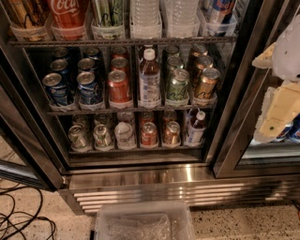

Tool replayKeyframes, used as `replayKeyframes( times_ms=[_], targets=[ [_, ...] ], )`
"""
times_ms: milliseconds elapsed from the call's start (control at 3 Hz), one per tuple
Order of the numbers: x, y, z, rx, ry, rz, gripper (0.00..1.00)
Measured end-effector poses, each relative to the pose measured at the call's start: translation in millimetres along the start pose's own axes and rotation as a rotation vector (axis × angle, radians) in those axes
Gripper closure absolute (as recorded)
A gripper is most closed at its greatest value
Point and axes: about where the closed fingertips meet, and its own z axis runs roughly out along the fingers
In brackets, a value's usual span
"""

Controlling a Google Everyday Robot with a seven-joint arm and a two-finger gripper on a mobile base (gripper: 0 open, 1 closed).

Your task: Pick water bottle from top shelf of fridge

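The fridge (140, 178) stands open in front of me, with a steel frame and wire racks. The top shelf (122, 41) runs across near the top of the view. Two clear ribbed water bottles stand on it side by side, one at the middle (145, 14) and one just right of it (180, 14); only their lower parts show. My gripper (277, 110) is the cream and white shape at the right edge, in front of the right glass door. It is well to the right of the water bottles, lower than them, and touches nothing on the shelves.
A red cola can (69, 14) and other drinks share the top shelf. Lower racks hold several cans and a white-capped brown drink bottle (149, 79). A clear plastic bin (143, 224) sits on the floor before the base grille (187, 192). Black cables (18, 213) lie at the left.
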Motion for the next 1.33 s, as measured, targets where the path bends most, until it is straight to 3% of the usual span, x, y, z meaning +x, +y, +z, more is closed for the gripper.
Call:
replayKeyframes(
  times_ms=[333,667,1000,1333],
  targets=[
    [0,0,0,0.000,0.000,0.000,0.00],
    [0,-3,25,-0.015,-0.065,0.016,0.00],
    [-6,-11,80,-0.040,-0.203,0.034,0.00],
    [-24,-18,117,-0.006,-0.362,0.004,0.00]
  ],
)
